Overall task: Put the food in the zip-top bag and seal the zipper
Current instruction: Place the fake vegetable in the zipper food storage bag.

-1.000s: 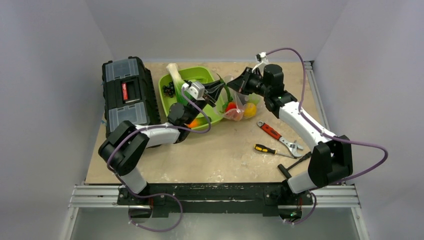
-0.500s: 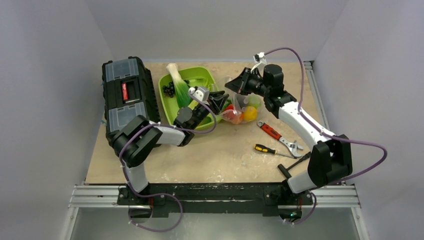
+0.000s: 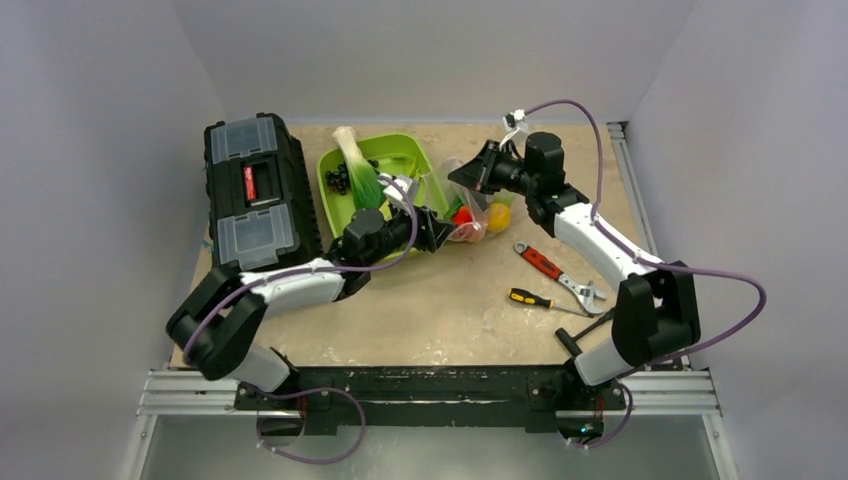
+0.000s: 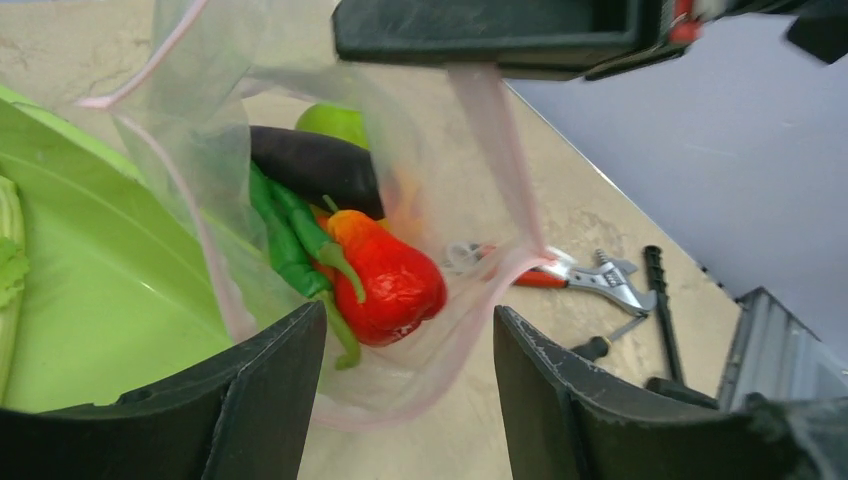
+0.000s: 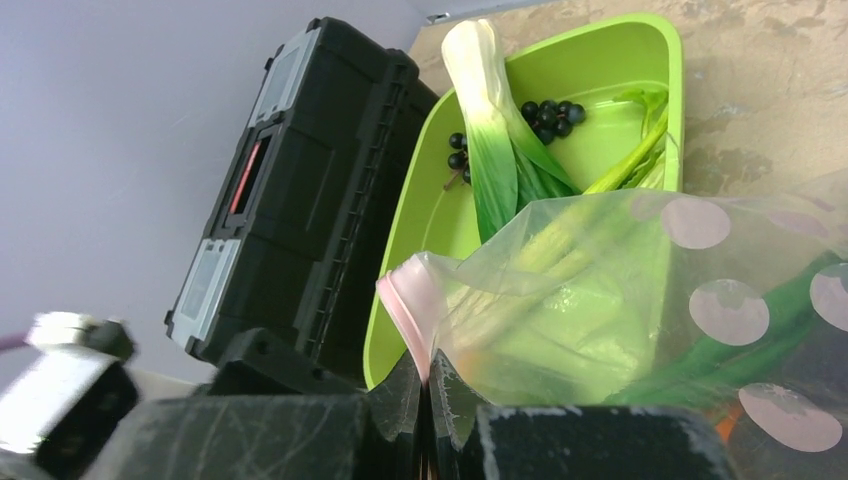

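Black plastic toolbox (image 3: 255, 195) sits just left of the lime-green plastic tray (image 3: 405, 150). The tray holds a white-and-green leek (image 3: 358, 170) and dark grapes (image 3: 337, 180). At the tray's right edge the left gripper (image 4: 408, 325) is released, jaws apart, facing the clear floppy zip-top bag (image 3: 468, 222) just right of the tray. Inside the bag are a glossy red pepper (image 4: 392, 282), green pods (image 4: 292, 240) and a dark aubergine (image 4: 315, 165). Right gripper (image 5: 428, 385) is clenched on the pale pink zipper (image 5: 408, 295), holding the mouth up. Farther right of the tray lie a red-handled wrench (image 3: 548, 268) and a yellow-handled screwdriver (image 3: 528, 297).
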Robot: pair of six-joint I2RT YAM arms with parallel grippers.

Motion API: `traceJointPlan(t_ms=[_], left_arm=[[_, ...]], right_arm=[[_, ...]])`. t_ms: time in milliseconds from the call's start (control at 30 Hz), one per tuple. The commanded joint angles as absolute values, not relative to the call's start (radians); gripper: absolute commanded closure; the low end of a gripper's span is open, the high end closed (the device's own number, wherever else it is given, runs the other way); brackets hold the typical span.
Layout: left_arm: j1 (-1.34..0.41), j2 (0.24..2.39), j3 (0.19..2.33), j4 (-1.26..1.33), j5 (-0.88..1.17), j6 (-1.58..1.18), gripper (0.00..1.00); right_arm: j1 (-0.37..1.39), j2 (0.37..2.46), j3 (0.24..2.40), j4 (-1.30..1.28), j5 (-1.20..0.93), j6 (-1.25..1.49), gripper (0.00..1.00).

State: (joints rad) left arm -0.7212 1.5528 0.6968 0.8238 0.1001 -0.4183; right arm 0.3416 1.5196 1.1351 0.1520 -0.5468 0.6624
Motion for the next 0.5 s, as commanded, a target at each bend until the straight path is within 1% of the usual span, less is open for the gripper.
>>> traceJointPlan(t_ms=[0, 100, 200, 300, 400, 467], left_arm=[[-0.721, 1.363, 0.852, 0.303, 0.178, -0.476, 0.39], [-0.712, 1.305, 0.988, -0.036, 0.213, -0.470, 0.39], [-0.681, 1.287, 1.111, -0.266, 0.256, -0.470, 0.41], [-0.649, 1.300, 1.167, -0.346, 0.304, -0.478, 0.43], [-0.632, 1.335, 1.201, -0.362, 0.309, -0.511, 0.49], [-0.629, 1.351, 1.202, -0.340, 0.311, -0.546, 0.49]], right_arm=[[0.341, 1.526, 1.123, 0.246, -0.600, 0.667, 1.00], [0.341, 1.532, 1.120, 0.247, -0.603, 0.661, 1.00], [0.341, 1.536, 1.121, 0.242, -0.596, 0.647, 1.00], [0.341, 1.533, 1.121, 0.235, -0.594, 0.638, 1.00], [0.341, 1.518, 1.116, 0.235, -0.590, 0.630, 1.00], [0.342, 1.497, 1.110, 0.238, -0.589, 0.624, 1.00]])
